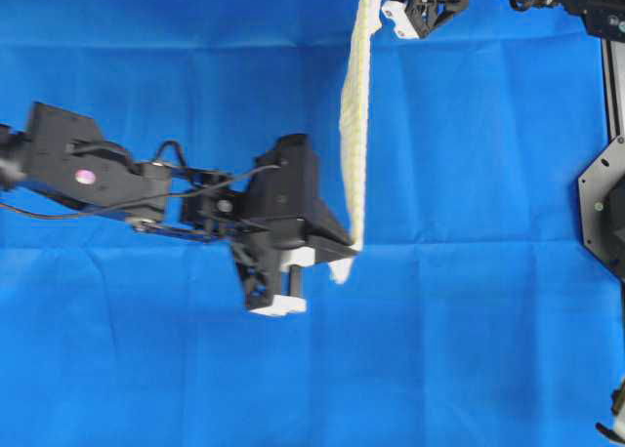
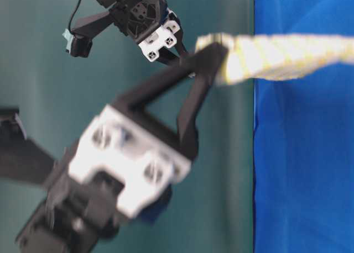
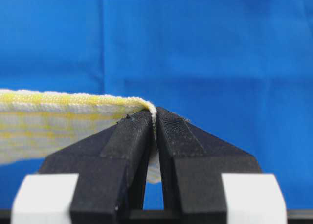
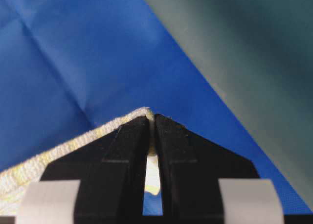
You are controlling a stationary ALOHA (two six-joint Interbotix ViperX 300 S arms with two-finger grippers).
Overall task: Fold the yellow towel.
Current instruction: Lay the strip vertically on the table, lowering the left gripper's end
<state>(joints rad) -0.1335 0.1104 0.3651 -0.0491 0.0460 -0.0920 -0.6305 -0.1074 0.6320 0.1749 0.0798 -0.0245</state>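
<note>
the towel [image 1: 354,125] hangs stretched in the air between the two arms, well above the blue cloth [image 1: 469,320] that covers the surface. from overhead it shows as a narrow pale yellow band running from the top edge of the view down toward the middle, seen almost edge-on. the left claw [image 1: 344,244] has its fingers pressed together on the lower end of the band, and a small white corner of the towel pokes out just below the pinch. in the left wrist view the black fingers [image 3: 128,150] meet with the hem caught between them, and the checked fabric runs off to the left, taut and nearly level. the right claw [image 1: 383,0] pinches the other end at the top of the overhead view, close to the far edge of the cloth. its own wrist view shows the same kind of grip: fingers [image 4: 128,150] closed on a corner, the towel trailing away down and left, with the cloth's edge and a dark green floor [image 4: 254,48] beyond. from table level the left claw fills the foreground, blurred, with the right arm higher behind it and the towel reaching off to the right over the blue.
</note>
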